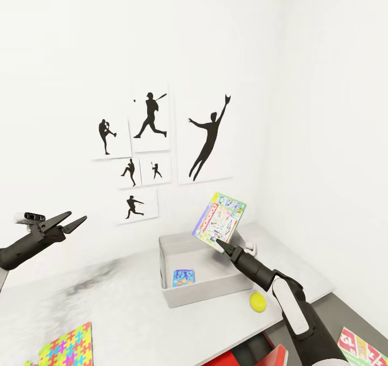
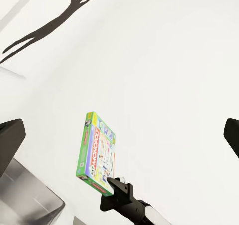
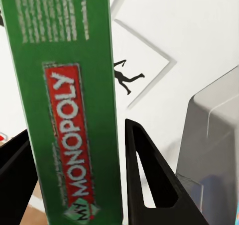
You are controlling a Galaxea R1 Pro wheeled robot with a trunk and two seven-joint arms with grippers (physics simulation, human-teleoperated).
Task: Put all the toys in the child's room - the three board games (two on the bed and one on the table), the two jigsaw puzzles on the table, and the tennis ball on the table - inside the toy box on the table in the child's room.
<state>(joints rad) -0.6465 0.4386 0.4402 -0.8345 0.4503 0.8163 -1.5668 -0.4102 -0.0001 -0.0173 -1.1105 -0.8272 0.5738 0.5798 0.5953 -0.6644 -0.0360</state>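
My right gripper (image 1: 220,242) is shut on the lower corner of a pale green board game (image 1: 220,221), holding it tilted in the air above the far right side of the light-grey toy box (image 1: 202,293). Its green Monopoly edge (image 3: 69,110) sits between the black fingers (image 3: 149,180). A blue cartoon board game (image 1: 184,277) lies inside the box. The yellow tennis ball (image 1: 257,302) rests on the table (image 1: 124,296) just right of the box. A jigsaw puzzle (image 1: 67,347) lies at the near left. My left gripper (image 1: 76,218) hovers open at the left, empty.
A white-red-yellow board game (image 1: 362,347) lies on a lower dark grey surface at the right. Red shapes (image 1: 275,355) show below the table's front edge. Black baseball-player pictures (image 1: 151,118) hang on the white wall behind. A dark smudge (image 1: 89,280) marks the tabletop.
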